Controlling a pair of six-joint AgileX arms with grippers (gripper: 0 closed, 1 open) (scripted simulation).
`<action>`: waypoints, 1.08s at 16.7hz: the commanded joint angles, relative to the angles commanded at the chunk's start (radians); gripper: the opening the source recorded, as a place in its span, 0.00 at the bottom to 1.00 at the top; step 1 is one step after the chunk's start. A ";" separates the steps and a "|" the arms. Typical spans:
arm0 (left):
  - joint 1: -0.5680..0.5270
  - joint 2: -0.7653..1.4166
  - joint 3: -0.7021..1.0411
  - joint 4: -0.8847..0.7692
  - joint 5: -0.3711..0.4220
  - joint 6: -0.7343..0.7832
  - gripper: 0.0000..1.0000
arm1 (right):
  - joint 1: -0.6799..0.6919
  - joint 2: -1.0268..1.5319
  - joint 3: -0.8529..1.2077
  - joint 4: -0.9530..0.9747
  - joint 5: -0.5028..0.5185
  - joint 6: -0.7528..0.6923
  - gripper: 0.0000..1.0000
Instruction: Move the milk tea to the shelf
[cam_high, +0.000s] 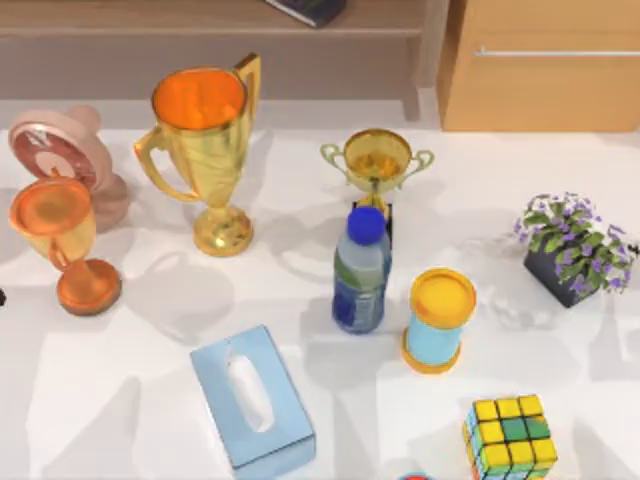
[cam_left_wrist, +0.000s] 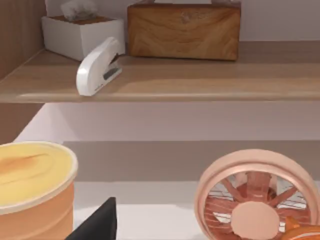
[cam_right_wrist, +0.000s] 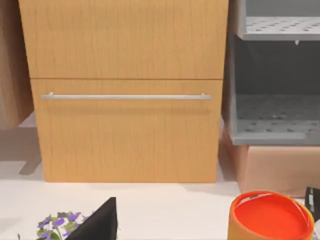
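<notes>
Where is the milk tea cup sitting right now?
In the left wrist view, the milk tea cup, orange with a pale yellow lid, stands on the white table at the lower left, left of the pink fan.

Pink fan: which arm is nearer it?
Left: the left gripper sits just short of the fan; the right gripper faces the drawer cabinet, beside the potted flowers.

Top view: looking straight down on the table (cam_high: 130, 400) from above. Left wrist view: low and close, facing the shelf (cam_left_wrist: 200, 82) and the pink fan (cam_left_wrist: 257, 200), both shared with the top view. Right wrist view: low, facing the drawer cabinet (cam_right_wrist: 125, 130), likewise shared.
</notes>
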 joint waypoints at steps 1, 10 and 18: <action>0.035 0.103 0.022 0.072 0.037 0.005 1.00 | 0.000 0.000 0.000 0.000 0.000 0.000 1.00; 0.345 1.028 0.230 0.717 0.372 0.051 1.00 | 0.000 0.000 0.000 0.000 0.000 0.000 1.00; 0.488 1.421 0.304 0.992 0.524 0.070 1.00 | 0.000 0.000 0.000 0.000 0.000 0.000 1.00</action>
